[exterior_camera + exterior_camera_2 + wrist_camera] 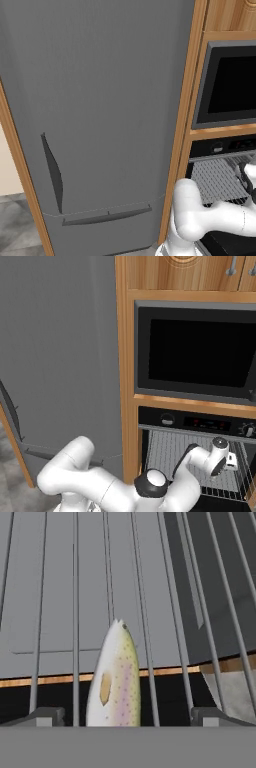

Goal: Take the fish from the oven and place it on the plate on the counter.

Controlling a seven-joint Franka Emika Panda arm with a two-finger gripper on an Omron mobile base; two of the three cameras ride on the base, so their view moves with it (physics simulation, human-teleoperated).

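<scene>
1. Fish [114, 679]: slim, pale, speckled, pink-tinged along the flank, with a small ochre fin; pointed end aimed away from the hand.
2. Lying on a grey wire rack [150, 587] inside the open oven [197, 456].
3. Gripper [122, 719] spread wide, one fingertip [45, 716] either side of the fish, nothing pinched.

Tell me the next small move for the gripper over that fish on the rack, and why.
Probably ease the gripper straight down and close on the slim, pale speckled fish. The hand view shows the jaws open, one dark fingertip on each side of the fish, which lies on the grey wire rack of the black oven. Nothing is gripped yet.
</scene>
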